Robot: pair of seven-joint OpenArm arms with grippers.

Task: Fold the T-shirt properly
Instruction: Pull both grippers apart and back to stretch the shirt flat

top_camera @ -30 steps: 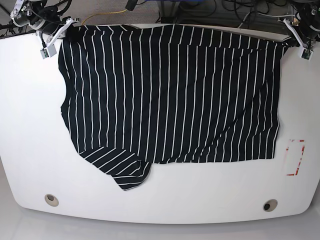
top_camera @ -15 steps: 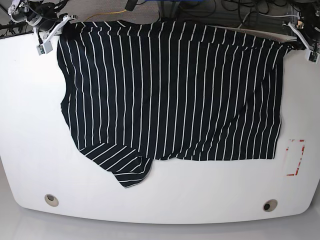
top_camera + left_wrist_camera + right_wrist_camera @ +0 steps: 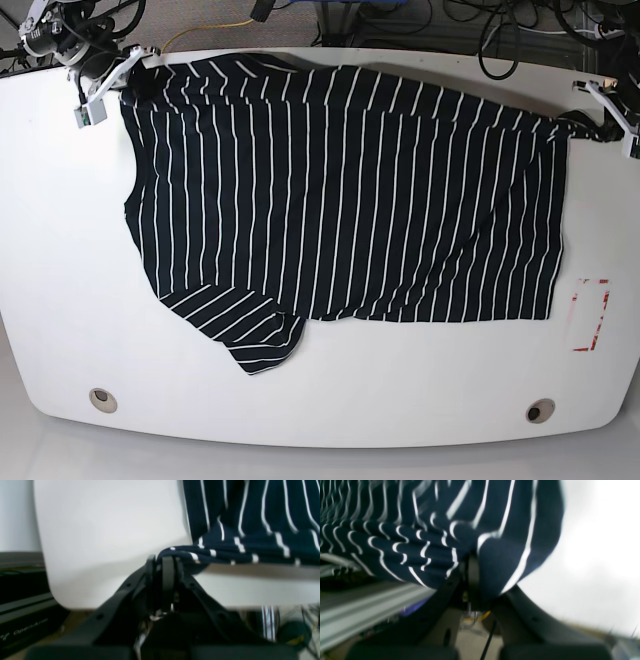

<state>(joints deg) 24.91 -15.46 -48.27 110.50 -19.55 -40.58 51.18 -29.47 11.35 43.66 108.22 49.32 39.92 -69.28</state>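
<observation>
The black T-shirt [image 3: 350, 200] with thin white stripes lies spread across the white table [image 3: 60, 250], one sleeve [image 3: 245, 335] folded at the front left. My right gripper [image 3: 135, 72] is shut on the shirt's far left corner; in the right wrist view the gripper [image 3: 472, 562] pinches bunched fabric [image 3: 425, 537]. My left gripper [image 3: 590, 128] is shut on the far right corner; in the left wrist view the gripper [image 3: 163, 562] clamps the shirt's edge [image 3: 225, 550] at the table's rim.
A red-marked label [image 3: 590, 315] lies on the table at the right. Two round holes [image 3: 102, 399] [image 3: 540, 410] sit near the front edge. Cables and equipment [image 3: 420, 20] crowd the space behind the table.
The left gripper has moved down the right edge of the base view with its corner, slanting the shirt's far edge. The right gripper shifted slightly. The shirt's body stays flat.
</observation>
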